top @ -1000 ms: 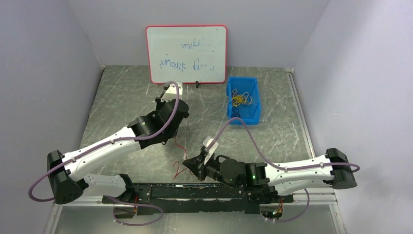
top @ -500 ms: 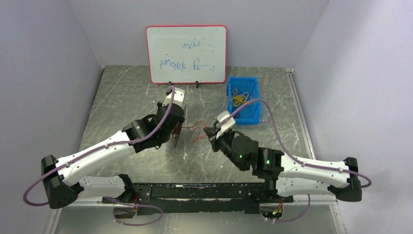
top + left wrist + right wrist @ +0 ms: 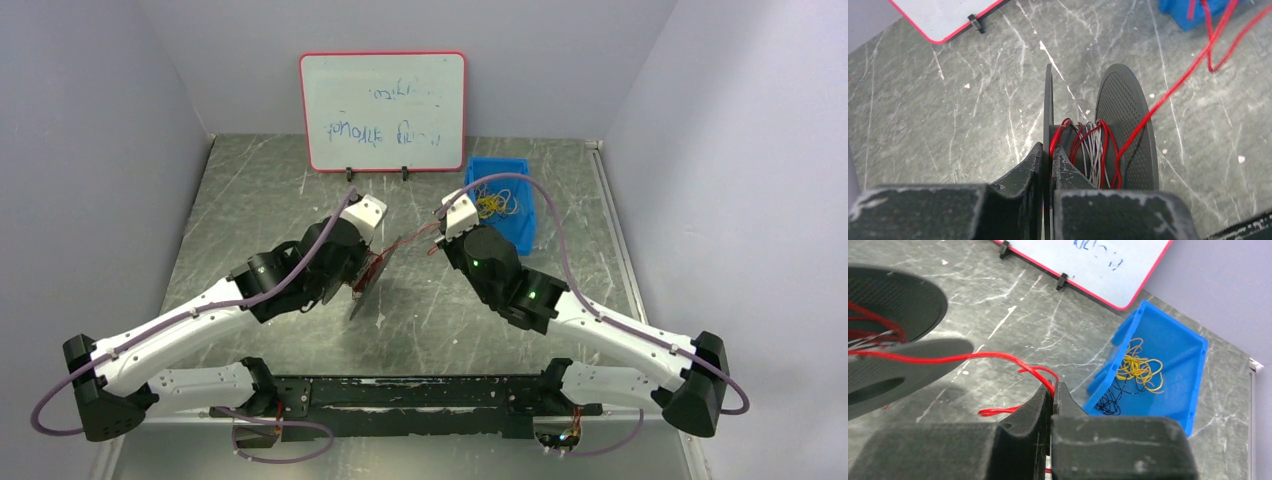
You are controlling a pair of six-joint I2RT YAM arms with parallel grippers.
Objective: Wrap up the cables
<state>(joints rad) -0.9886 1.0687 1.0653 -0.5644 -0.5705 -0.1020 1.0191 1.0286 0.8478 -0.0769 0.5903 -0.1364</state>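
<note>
A black spool [image 3: 368, 283] with two thin discs hangs above the table's middle, and my left gripper [image 3: 1047, 150] is shut on its left disc [image 3: 1048, 110]. Red and grey wire is wound on its core [image 3: 1088, 150]. A thin red cable [image 3: 410, 240] runs from the spool to my right gripper [image 3: 1053, 386], which is shut on it. In the right wrist view the red cable [image 3: 973, 356] stretches from the spool [image 3: 893, 360] to the fingers, with a short loop lying beyond. In the left wrist view the cable [image 3: 1188, 75] leads off up and right.
A blue bin [image 3: 500, 205] with tangled yellow and black wires stands at the back right, just behind the right gripper. A whiteboard [image 3: 384, 110] with a red frame stands against the back wall. Grey walls close in both sides.
The right arm swung from the near middle up toward the blue bin, carrying the red cable. The left arm drew back and down, and the spool tilted over.
</note>
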